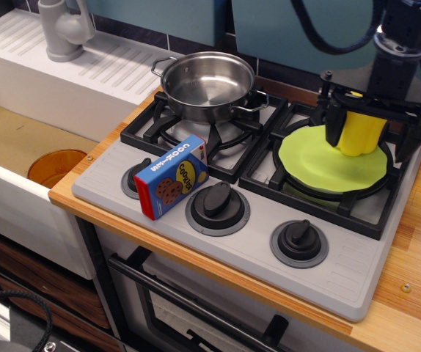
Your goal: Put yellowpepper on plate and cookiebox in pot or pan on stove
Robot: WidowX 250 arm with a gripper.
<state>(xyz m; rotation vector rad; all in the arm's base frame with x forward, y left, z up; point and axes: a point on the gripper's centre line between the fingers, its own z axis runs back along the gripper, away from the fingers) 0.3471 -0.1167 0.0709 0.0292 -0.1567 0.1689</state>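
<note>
Standing on the far part of the plate [328, 163]: yellowpepper [360, 132], upright, on the right burner of the stove [254, 242]. Gripper [373, 126]: reaching down from above, wrist vertical, black fingers [334, 121] spread wide on either side of the pepper; whether either pad touches it cannot be told. Cookiebox [171, 177]: lying tilted on the stove's front left, against a knob [218, 199]. Pot [207, 85]: on the left burner, apart from the box.
</note>
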